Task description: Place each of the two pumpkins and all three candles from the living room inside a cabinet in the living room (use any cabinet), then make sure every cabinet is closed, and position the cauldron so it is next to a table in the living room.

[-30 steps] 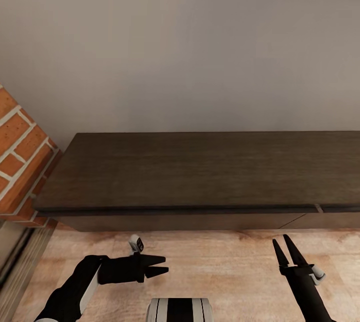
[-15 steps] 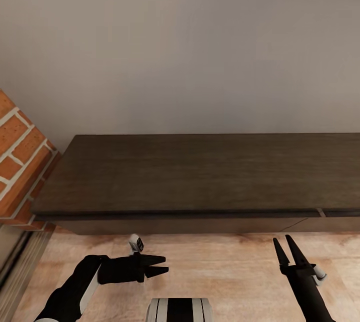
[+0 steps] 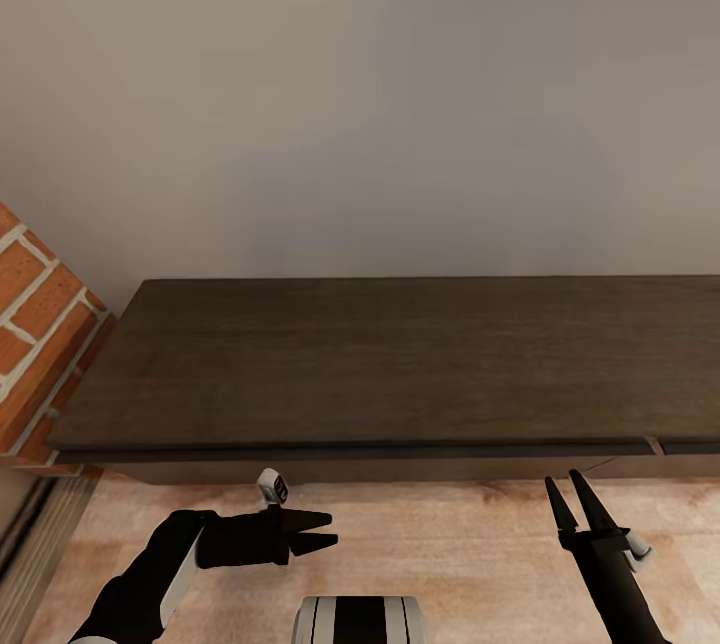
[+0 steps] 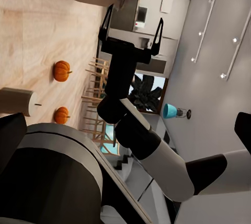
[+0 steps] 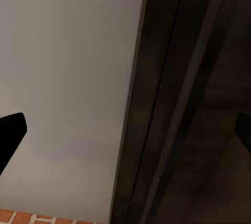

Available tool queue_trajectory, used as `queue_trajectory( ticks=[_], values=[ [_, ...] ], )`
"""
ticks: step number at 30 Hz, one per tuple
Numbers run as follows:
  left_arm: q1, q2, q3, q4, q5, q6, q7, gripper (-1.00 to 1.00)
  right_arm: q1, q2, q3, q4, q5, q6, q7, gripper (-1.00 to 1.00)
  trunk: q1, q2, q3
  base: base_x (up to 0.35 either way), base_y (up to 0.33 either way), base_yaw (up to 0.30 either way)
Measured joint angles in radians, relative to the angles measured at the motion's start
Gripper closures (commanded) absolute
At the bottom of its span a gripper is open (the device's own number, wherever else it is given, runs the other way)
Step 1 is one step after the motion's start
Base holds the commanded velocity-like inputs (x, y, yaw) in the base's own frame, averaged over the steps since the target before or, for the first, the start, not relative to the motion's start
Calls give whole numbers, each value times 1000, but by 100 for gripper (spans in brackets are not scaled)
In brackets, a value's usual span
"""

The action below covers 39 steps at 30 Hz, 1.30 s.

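Home living room, long dark cabinet [image 3: 400, 364], brick wall [image 3: 40, 324], wood floor [image 3: 450, 544]

A plain grey wall [image 3: 360, 94] fills the upper half of the head view. At the left edge there is a red brick wall [image 3: 35, 334] with pale mortar lines. Light wooden floor [image 3: 450, 554] covers the bottom of the frame. In the left wrist view, wooden chairs [image 4: 97, 98] stand near the centre, with a dark green plant [image 4: 144, 91] beside them and a turquoise lamp [image 4: 170, 110] to its right.
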Motion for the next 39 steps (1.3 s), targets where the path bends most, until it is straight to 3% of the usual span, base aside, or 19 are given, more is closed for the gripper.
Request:
queue_trajectory(
  ticks=[34,39],
  values=[
    [0,0,0,0,0,0,1,-100,0,-3,-1,29,0,8,-54,-100,0,0,0,31,0,0],
    [4,0,-3,-1,6,-1,0,-100,0,-12,0,35,-37,8,-54,-100,0,0,0,100,0,0]
  ],
)
